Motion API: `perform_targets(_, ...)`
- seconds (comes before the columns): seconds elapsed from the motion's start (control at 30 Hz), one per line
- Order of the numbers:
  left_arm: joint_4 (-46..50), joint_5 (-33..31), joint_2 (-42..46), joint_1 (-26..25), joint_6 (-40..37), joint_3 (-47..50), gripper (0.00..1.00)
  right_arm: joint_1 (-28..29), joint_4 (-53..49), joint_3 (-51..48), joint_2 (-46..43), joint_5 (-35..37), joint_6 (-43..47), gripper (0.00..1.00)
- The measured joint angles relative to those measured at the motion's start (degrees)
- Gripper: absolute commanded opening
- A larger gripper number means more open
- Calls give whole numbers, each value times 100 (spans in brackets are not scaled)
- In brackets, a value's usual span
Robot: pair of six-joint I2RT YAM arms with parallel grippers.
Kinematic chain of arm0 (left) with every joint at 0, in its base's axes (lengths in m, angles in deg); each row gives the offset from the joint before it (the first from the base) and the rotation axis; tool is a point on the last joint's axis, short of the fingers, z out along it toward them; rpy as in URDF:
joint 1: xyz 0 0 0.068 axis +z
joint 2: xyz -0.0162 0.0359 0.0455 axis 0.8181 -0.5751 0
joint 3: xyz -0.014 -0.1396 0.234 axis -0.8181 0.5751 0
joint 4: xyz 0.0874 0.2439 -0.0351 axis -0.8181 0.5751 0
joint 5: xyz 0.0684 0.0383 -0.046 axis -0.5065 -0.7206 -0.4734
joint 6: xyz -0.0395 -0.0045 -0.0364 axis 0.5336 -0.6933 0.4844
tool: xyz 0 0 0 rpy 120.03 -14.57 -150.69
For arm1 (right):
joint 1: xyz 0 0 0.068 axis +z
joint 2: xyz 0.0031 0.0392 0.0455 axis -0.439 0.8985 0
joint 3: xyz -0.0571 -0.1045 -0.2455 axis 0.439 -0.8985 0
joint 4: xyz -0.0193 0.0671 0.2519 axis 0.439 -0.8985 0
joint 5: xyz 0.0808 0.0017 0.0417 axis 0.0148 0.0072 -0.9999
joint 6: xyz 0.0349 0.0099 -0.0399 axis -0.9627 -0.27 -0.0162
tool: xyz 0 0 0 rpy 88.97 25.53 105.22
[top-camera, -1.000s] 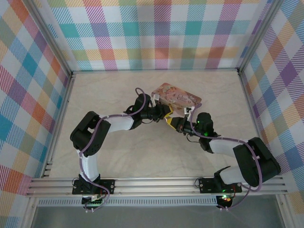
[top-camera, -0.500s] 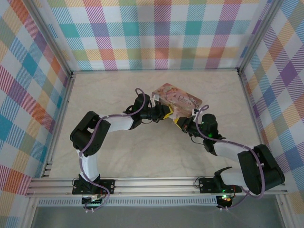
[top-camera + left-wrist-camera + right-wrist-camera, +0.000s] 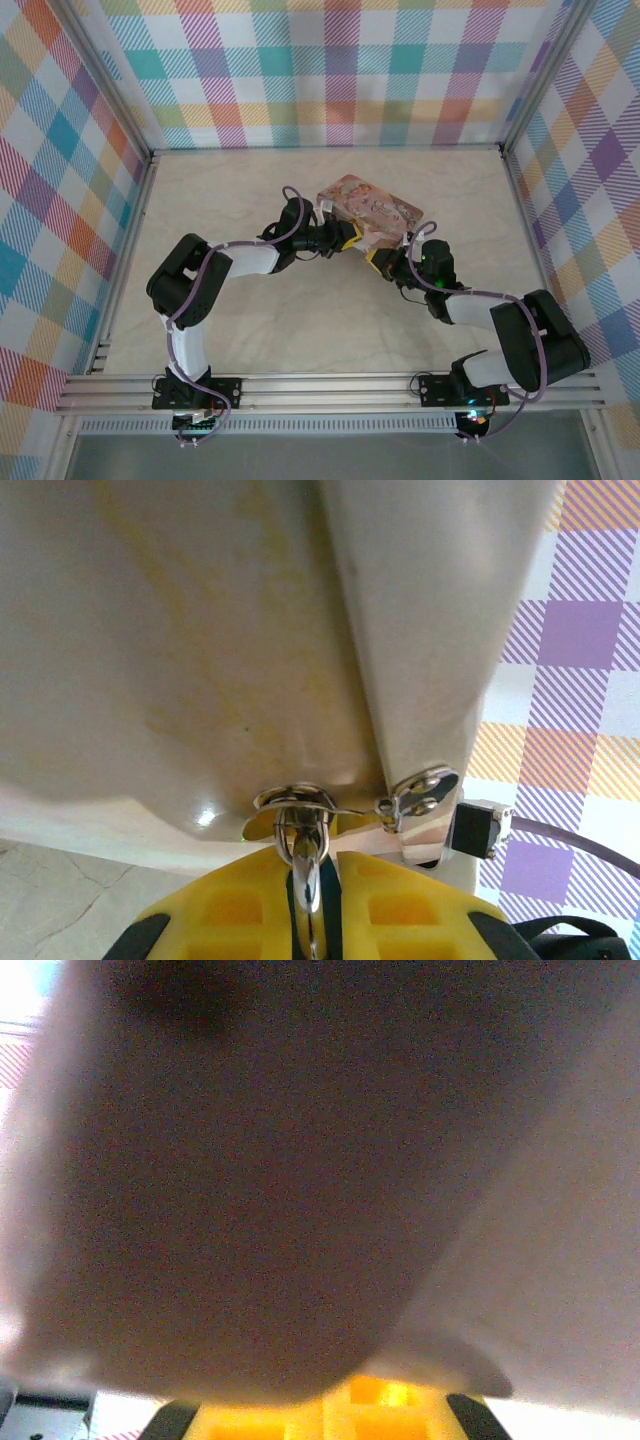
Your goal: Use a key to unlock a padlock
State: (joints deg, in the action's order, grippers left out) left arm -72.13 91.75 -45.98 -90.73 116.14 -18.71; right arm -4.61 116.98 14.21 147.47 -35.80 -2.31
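Note:
The padlock point(image 3: 304, 845) hangs from the metal hasp point(image 3: 292, 800) of the pink floral tin point(image 3: 370, 206). Its thin silvery shackle runs through the hasp's loop, and a sliver of dark blue body sits between yellow fingers. My left gripper point(image 3: 309, 872) is shut on the padlock, right against the tin's front edge, and in the top view the left gripper point(image 3: 351, 238) meets the tin's near corner. My right gripper point(image 3: 379, 258) is shut just to its right and pressed up to the tin. The key is hidden; I cannot tell whether the right fingers point(image 3: 400, 1405) hold it.
The tin's pale underside point(image 3: 200, 630) looms over the left wrist camera, and its blurred wall point(image 3: 300, 1160) sits close in front of the right one. Checked walls point(image 3: 60, 220) enclose the beige table point(image 3: 250, 320), with open floor to the left and near side.
The right gripper has slid a little right and toward the tin, its arm swinging out and back. The tin shifted slightly. The left gripper has kept its hold.

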Motion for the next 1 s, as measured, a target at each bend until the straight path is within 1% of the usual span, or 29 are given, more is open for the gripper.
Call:
perform_targets(0.23, -79, -31, 0, 4, -2, 44, 8, 20, 68, 33, 35, 2, -63, 0)
perform_targets(0.43, -98, -35, 0, 4, -2, 46, 9, 236, -155, -4, -470, 76, -48, 0)
perform_targets(0.57, -83, 44, -48, 2, -7, 46, 9, 264, -437, -57, -678, 146, 37, 0)
perform_targets(0.7, 15, 92, -92, 0, -76, 120, 9, 170, -603, -61, -538, 247, 155, 0)
perform_targets(0.87, 42, 57, -129, 13, -319, 442, 9, 103, -750, -61, -236, 334, 315, 0)
perform_targets(1.0, -92, 31, -282, 68, -498, 566, 12, 142, -892, -61, -44, 330, 457, 0)
